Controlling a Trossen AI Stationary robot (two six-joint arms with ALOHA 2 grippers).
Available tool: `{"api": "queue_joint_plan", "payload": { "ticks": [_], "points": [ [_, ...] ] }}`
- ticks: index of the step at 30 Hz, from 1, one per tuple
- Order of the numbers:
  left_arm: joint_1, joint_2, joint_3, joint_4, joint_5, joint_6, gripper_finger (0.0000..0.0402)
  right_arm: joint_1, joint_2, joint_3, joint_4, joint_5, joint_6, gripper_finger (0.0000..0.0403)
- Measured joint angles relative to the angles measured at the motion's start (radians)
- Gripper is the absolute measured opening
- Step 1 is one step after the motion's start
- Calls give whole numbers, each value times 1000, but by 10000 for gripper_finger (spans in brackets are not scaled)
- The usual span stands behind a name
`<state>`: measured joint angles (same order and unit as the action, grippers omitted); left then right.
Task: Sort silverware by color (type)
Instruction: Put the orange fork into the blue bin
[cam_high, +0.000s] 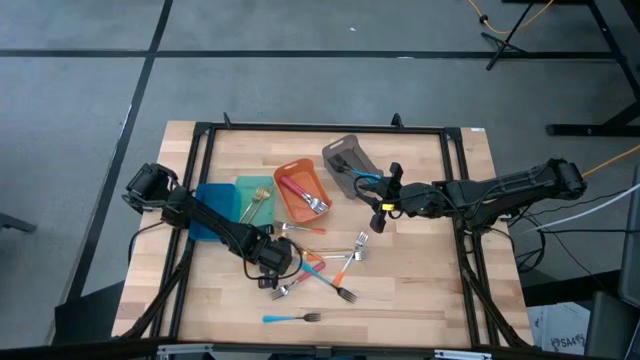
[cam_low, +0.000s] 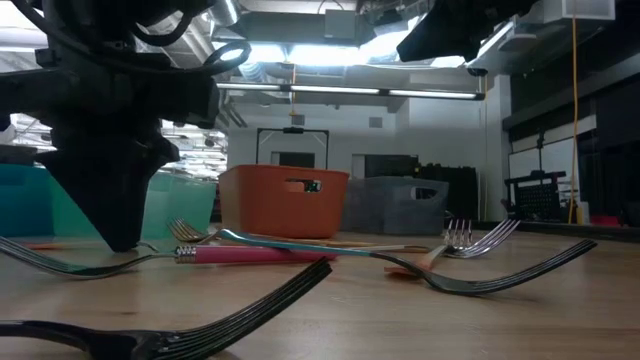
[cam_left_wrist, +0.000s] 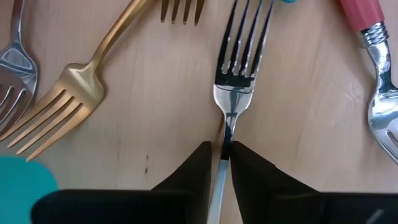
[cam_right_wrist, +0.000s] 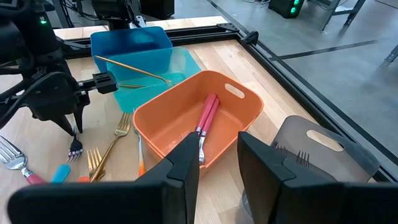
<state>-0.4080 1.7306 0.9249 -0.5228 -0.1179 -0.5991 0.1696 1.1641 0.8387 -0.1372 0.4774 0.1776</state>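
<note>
Fingers (cam_left_wrist: 245, 180) of the left gripper (cam_left_wrist: 224, 163) pinch the slim shiny neck of a silver fork (cam_left_wrist: 238, 68) lying flat on the pale wooden table (cam_high: 420, 285), low and left of centre in the high view. Gold forks (cam_left_wrist: 59, 99) and a pink-handled fork (cam_left_wrist: 373, 56) lie close beside it. Higher up stand an orange bin (cam_right_wrist: 193, 121) holding red-handled pieces (cam_right_wrist: 207, 115), a teal bin (cam_right_wrist: 134, 46) and a grey bin (cam_right_wrist: 323, 155). Right gripper (cam_right_wrist: 214, 165) hovers just right of the orange bin, fingers partly apart, empty.
</note>
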Motion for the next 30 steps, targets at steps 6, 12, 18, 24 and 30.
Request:
{"api": "queue_joint_plan", "payload": {
  "ticks": [6, 12, 18, 24, 30],
  "points": [
    [-1, 0, 0, 0, 0, 0, 23, 0, 0, 0, 0, 0, 0, 99],
    [-1, 3, 13, -12, 5, 0, 7, 0, 0, 0, 0, 0, 0, 99],
    [-2, 6, 53, -43, 51, -1, 7, 0, 0, 0, 0, 0, 0, 99],
    [-1, 6, 114, -55, 111, -1, 6, 0, 0, 0, 0, 0, 0, 99],
    [-1, 5, 199, -157, 104, 6, 5, 0, 0, 0, 0, 0, 0, 99]
  ]
}}
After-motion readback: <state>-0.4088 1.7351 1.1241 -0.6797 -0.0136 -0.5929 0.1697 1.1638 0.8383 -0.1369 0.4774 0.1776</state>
